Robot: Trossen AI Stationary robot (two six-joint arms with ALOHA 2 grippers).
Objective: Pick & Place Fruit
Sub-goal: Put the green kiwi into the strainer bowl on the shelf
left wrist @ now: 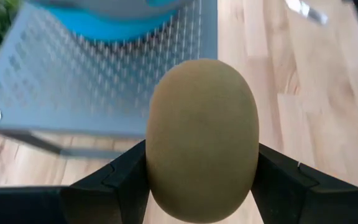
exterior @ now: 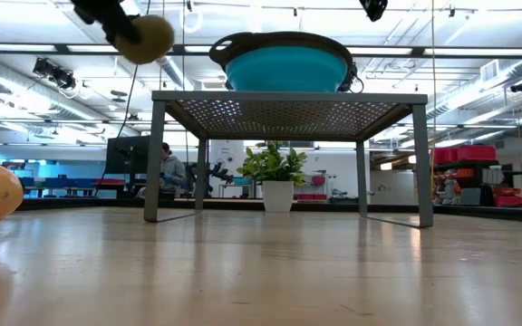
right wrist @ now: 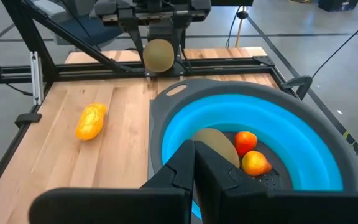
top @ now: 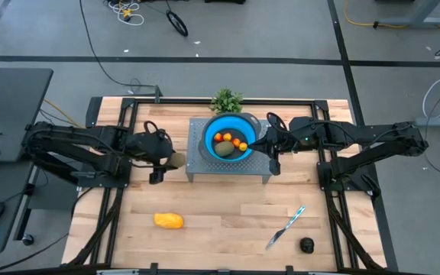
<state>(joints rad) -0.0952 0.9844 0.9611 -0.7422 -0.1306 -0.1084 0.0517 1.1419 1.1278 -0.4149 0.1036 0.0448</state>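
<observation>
Left pincer [top: 176, 160] clamped on an olive-brown oval fruit [left wrist: 202, 140], raised above the surface just beside the perforated metal stand [top: 197, 164], long axis pointing out past the fingertips. Blue bowl [top: 212, 131] atop that stand directly ahead toward the right arm, its rim about level with the held fruit, already holding another oval [right wrist: 219, 144] and small orange pieces [right wrist: 245, 140]. Right pincer [top: 267, 143] shut and empty at the bowl's far rim; yellow-orange oblong [top: 169, 221] and black round [top: 306, 245] lying well apart on the surface.
</observation>
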